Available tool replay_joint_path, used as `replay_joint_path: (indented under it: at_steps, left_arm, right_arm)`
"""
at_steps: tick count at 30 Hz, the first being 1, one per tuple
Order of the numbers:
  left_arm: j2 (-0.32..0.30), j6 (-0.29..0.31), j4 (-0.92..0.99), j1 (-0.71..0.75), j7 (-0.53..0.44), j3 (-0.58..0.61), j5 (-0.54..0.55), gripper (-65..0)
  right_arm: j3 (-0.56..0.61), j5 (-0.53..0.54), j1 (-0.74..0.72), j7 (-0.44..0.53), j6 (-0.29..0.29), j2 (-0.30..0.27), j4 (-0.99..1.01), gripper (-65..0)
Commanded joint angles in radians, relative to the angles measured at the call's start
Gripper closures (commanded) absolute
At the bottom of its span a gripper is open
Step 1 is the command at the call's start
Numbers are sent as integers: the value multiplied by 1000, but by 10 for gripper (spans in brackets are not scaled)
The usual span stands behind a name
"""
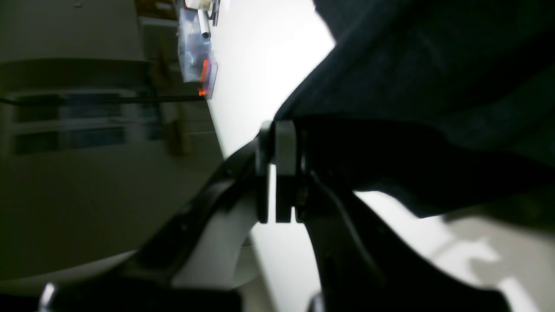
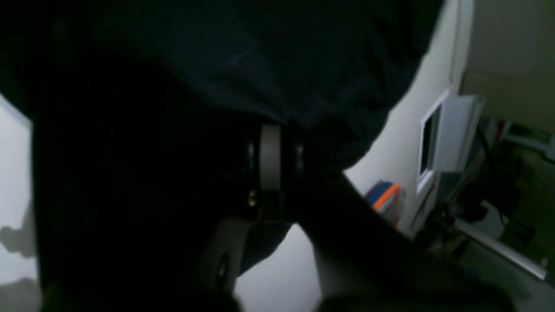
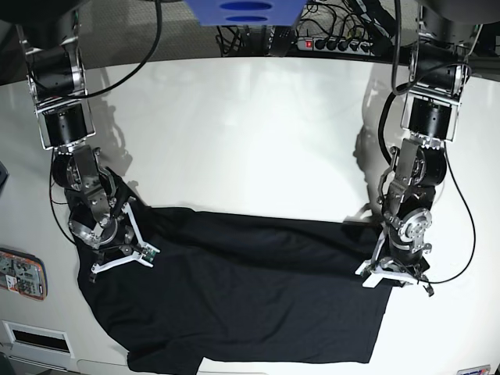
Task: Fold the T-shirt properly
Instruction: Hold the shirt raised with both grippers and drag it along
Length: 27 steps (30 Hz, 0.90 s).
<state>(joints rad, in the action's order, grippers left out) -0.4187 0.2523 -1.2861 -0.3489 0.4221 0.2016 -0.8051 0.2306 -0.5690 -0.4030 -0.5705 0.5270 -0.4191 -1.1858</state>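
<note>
A broad white table (image 3: 250, 133) with a rounded far edge fills the base view, glossy enough to carry soft shadows of both arms. The T-shirt (image 3: 242, 289) lies spread across the near half of it, a wide black sheet running almost from one arm to the other, its near hem reaching close to the table's front edge and its upper edge drawn into a fairly straight line between the two grippers. The right gripper (image 3: 117, 254), on the left side of the base view, sits at the shirt's upper corner there; in its wrist view the pale pads (image 2: 270, 156) are pressed together with dark fabric bunched around them, so it is pinching the T-shirt. The left gripper (image 3: 394, 273), on the opposite side, sits at the shirt's other upper corner; its wrist view shows the grey pads (image 1: 284, 147) nearly together with the cloth's edge caught at their tips, pinching the T-shirt too. Behind the table's far edge a power strip (image 3: 336, 44) lies among tangled black cables, and a blue object (image 3: 244, 13) hangs at the top centre. A small card-like item (image 3: 21, 273) rests on the table's left margin. The wrist views catch blurred room furniture beyond the table, too smeared to name.
</note>
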Motion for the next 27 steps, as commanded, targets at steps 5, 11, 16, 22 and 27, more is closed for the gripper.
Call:
replay_joint_path:
  at_steps: [5,11,16,22,27]
  left_arm:
    - [36,-23,127,-112,-7,-6,-125,0]
    - [76,-23,236,-138,-95,-6,-211,0]
    - [100,-23,297,-141,-139,-9,-313,0]
    - [102,-23,302,-141,-141,-11,-342,0]
    - [90,-23,302,-141,-141,-12,-342,0]
  right_arm:
    - [-12,-56,-60,66,-15,-14,43,0]
    - [-12,-56,-116,126,-48,-14,145,0]
    - [-10,-59,-150,220,-126,-14,252,0]
    - [-9,-59,-176,283,-129,-11,314,0]
    - [-10,-59,-179,283,-130,35,315,0]
